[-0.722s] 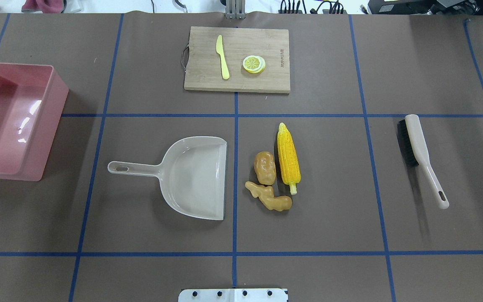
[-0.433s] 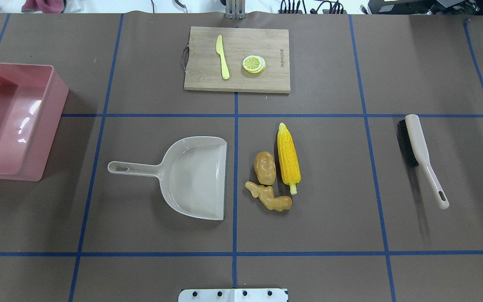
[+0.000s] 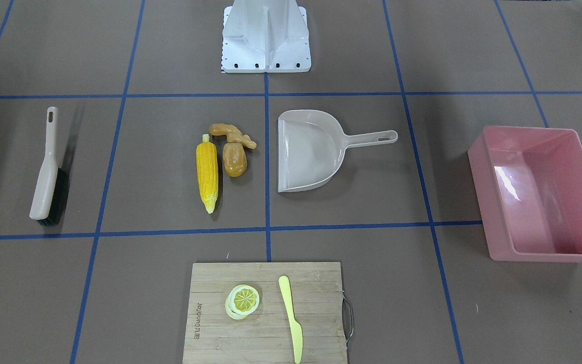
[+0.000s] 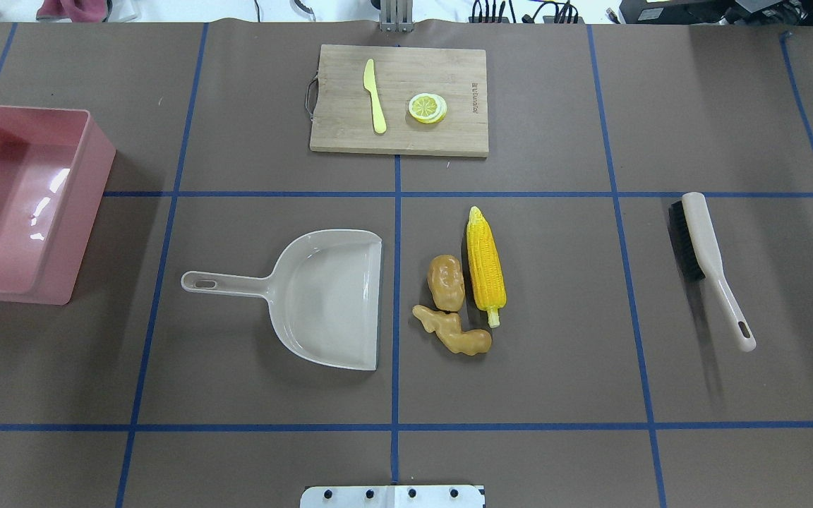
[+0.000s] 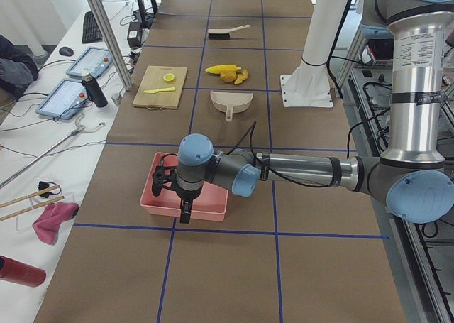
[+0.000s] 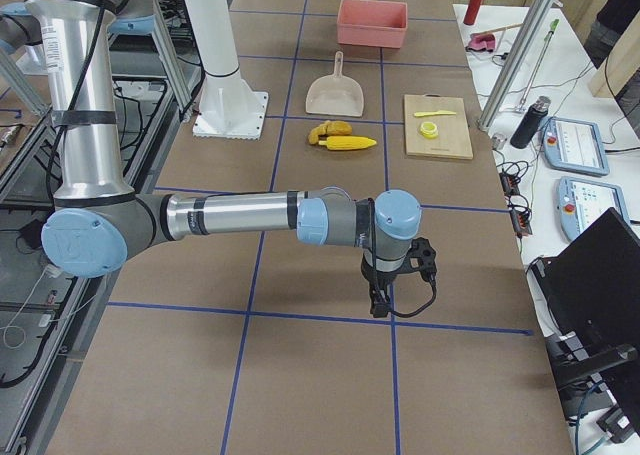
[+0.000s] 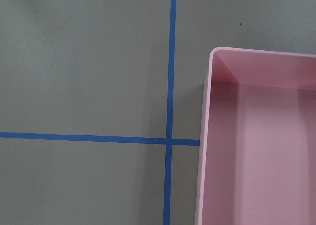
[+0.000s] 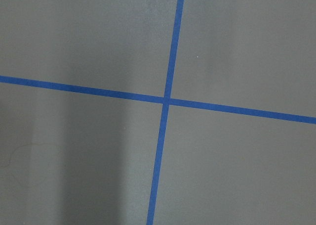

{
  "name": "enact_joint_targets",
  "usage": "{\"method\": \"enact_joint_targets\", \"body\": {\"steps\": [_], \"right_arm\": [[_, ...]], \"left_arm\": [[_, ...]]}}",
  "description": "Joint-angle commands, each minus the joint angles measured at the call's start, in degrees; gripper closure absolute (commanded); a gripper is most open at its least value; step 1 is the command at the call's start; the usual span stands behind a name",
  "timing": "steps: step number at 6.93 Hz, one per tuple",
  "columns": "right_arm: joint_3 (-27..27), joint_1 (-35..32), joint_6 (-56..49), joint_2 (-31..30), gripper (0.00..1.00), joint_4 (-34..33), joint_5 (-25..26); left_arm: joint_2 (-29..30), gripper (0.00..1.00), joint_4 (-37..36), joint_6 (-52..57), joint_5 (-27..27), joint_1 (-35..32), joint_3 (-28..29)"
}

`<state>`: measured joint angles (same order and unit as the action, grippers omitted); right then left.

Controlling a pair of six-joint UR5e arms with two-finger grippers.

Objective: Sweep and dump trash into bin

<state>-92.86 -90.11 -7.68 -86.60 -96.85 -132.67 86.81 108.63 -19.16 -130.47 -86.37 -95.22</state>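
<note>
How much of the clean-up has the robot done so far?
Nothing looks done yet: the corn, potato and ginger lie on the table beside the dustpan, and the pink bin is empty. Nothing is in hand: the brush lies untouched, and the left gripper and right gripper hang far from both tools. Sweeping and dumping remain.

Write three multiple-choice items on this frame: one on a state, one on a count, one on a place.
1. The large pink rectangular plastic tub is: A. upright, nothing inside; B. upright, half full; C. tipped over.
2. How many toy foods lie beside the beige plastic dustpan's open edge? A. two; B. three; C. four.
3. The yellow-green plastic knife lies: A. on the wooden cutting board; B. in the dustpan; C. in the tub.
Key: 1 A, its glossy floor shows bare; 2 B, yellow corn cob, brown potato, tan ginger root; 3 A, beside the lemon slice.
</note>
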Motion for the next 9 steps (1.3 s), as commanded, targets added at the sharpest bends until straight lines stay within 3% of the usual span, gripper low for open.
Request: {"method": "enact_joint_targets", "body": {"steps": [1, 5, 7, 9], "right_arm": [[-0.13, -0.06, 0.03, 0.03, 0.00, 0.00, -0.04], [-0.04, 0.02, 0.03, 0.03, 0.00, 0.00, 0.13], [0.05, 0.20, -0.06, 0.03, 0.00, 0.17, 0.14], [0.49, 0.20, -0.14, -0.06, 0.00, 0.26, -0.12]], "left_arm": [[-0.06, 0.02, 0.17, 0.09, -0.05, 0.06, 0.13], [0.29, 0.02, 0.35, 0.00, -0.14, 1.11, 0.47], [2.29, 0.02, 1.83, 0.09, -0.05, 1.47, 4.93], [2.93, 0.02, 3.34, 0.00, -0.23, 1.55, 5.23]]}}
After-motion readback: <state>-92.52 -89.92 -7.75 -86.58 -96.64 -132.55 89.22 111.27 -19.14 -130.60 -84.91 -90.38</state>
